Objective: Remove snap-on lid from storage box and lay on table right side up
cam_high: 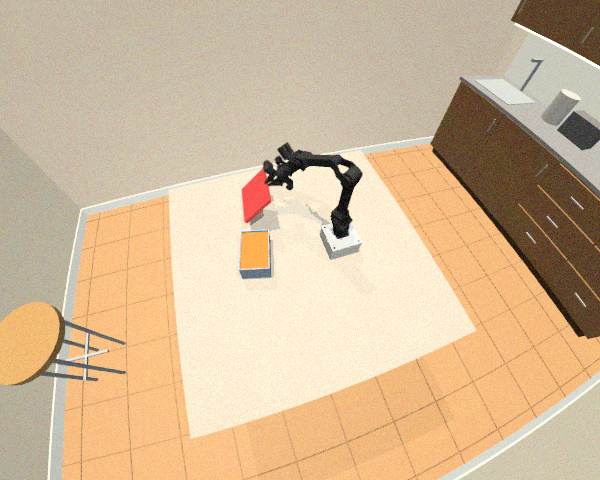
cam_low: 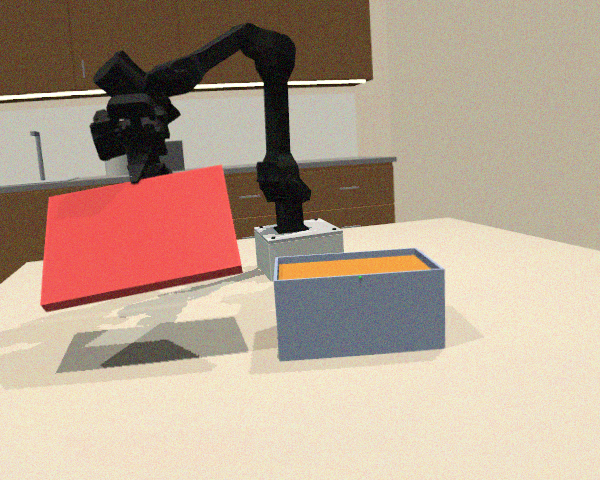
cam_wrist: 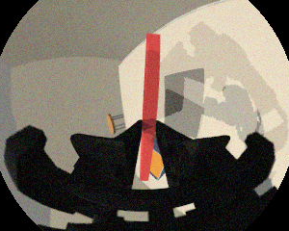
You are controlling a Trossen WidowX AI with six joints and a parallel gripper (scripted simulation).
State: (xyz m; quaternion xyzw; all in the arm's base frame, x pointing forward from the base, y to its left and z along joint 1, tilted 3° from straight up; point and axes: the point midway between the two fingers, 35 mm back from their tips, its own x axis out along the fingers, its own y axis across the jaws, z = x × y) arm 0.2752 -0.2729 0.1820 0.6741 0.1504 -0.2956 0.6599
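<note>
The red lid (cam_high: pixel 256 197) (cam_low: pixel 140 235) (cam_wrist: pixel 151 82) hangs in the air, steeply tilted, with its shadow on the table below. My gripper (cam_high: pixel 267 181) (cam_low: pixel 144 178) (cam_wrist: pixel 148 122) is shut on the lid's upper edge. In the wrist view the lid shows edge-on between the fingertips. The blue-grey storage box (cam_high: pixel 255 273) (cam_low: pixel 361 317) stands upright and open on the table, with an orange surface (cam_high: pixel 254 249) (cam_low: pixel 354 267) inside. The lid is apart from the box, to its left in the exterior view. The lid's underside is hidden.
The pale table top (cam_high: pixel 310 335) (cam_low: pixel 310 418) carries the box and the arm's white base (cam_high: pixel 344 248) (cam_low: pixel 297 250). The base stands behind the box in the exterior view. A round stool (cam_high: pixel 25 343) and kitchen cabinets (cam_high: pixel 538 206) stand beyond the table.
</note>
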